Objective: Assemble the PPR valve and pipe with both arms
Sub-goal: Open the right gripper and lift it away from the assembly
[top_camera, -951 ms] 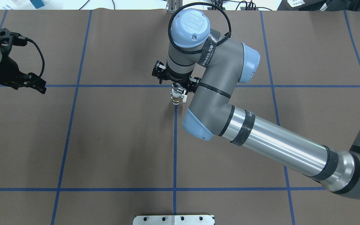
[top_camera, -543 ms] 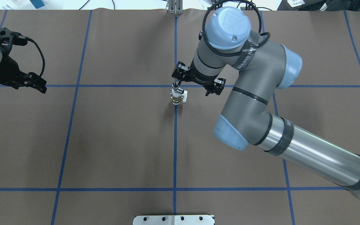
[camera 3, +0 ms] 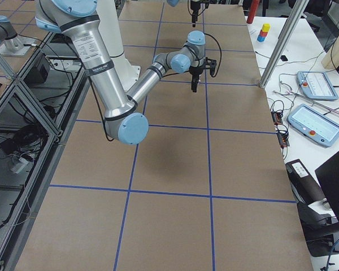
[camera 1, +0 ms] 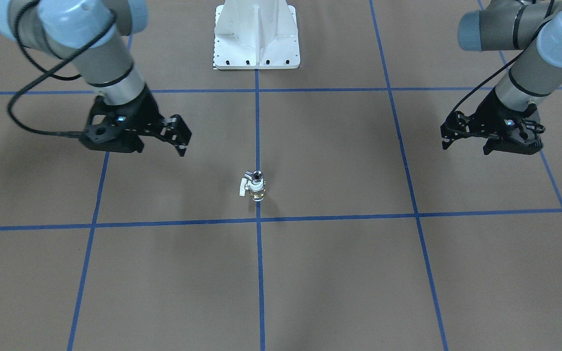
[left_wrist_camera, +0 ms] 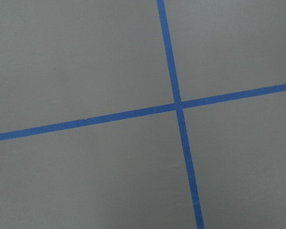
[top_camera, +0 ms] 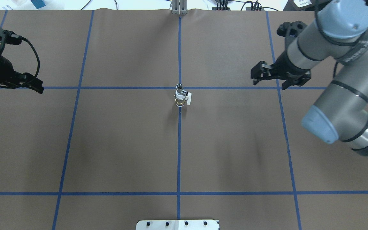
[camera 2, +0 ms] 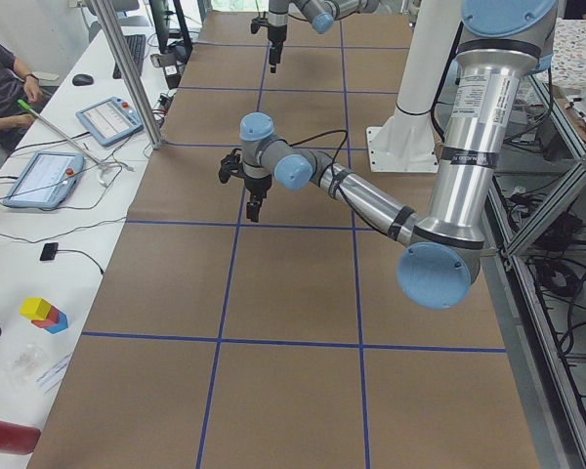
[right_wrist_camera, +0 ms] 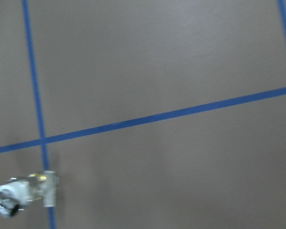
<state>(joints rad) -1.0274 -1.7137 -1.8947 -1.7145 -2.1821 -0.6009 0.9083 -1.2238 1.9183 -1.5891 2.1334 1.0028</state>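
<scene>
Brown paper (top_camera: 123, 143) crossed by blue tape lines (top_camera: 179, 153) covers the table. Reading the overhead view from left to right, the left gripper (top_camera: 38, 88) hangs at the far-left edge above a tape crossing. Seen from the front, its fingers are spread, released and grasping nothing. Well to its right, at the table's middle, the PPR valve (top_camera: 180, 101) stands upright on the centre tape line, just on the near side of the cross line, with its white lever sticking out to the right. The pipe (top_camera: 179, 87) sits on top of the valve's white collar, touching it, chrome mouth upward. Further right, well apart from both parts, the right gripper (top_camera: 271, 81) hovers over the table with its fingers likewise spread and empty. From this the joining looks done: the two parts stand as one piece with neither arm touching them. Whether the pipe is fully seated is too small to tell, and little seems left beyond parking the arms.
</scene>
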